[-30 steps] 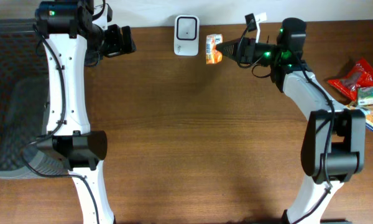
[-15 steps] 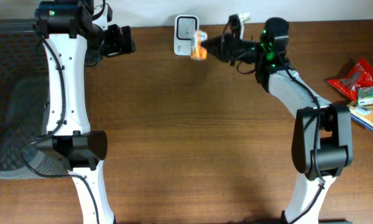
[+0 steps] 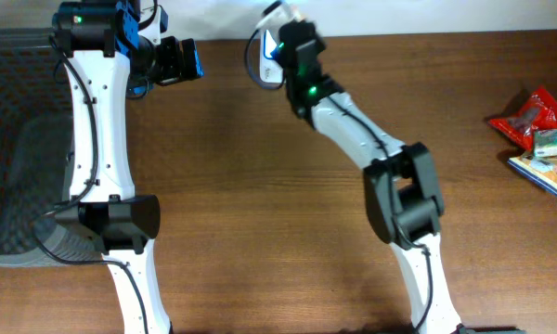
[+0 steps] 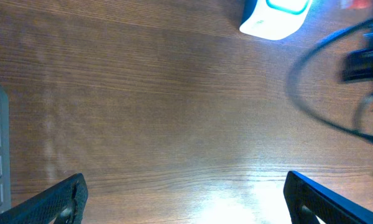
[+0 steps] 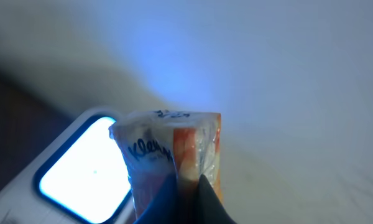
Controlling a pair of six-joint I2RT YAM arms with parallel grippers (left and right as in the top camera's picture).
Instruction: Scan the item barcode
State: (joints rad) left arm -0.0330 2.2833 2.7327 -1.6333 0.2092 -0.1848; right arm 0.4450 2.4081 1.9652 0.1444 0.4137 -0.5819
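brown wooden desk [image 3: 260,186] under me, a grey mesh basket [image 3: 19,139] out at 9 o'clock, a heap of snack packets [image 3: 538,130] at 3 o'clock, pale wall behind. the white scanner [image 3: 266,70] stands at 12 o'clock, window glowing blue. my right jaws are clamped on the tissue packet [image 5: 174,149], pinching its lower edge and holding it up right in front of the scanner. my left jaws hang wide apart over the wood near 11 o'clock, gripping nothing, touching nothing.
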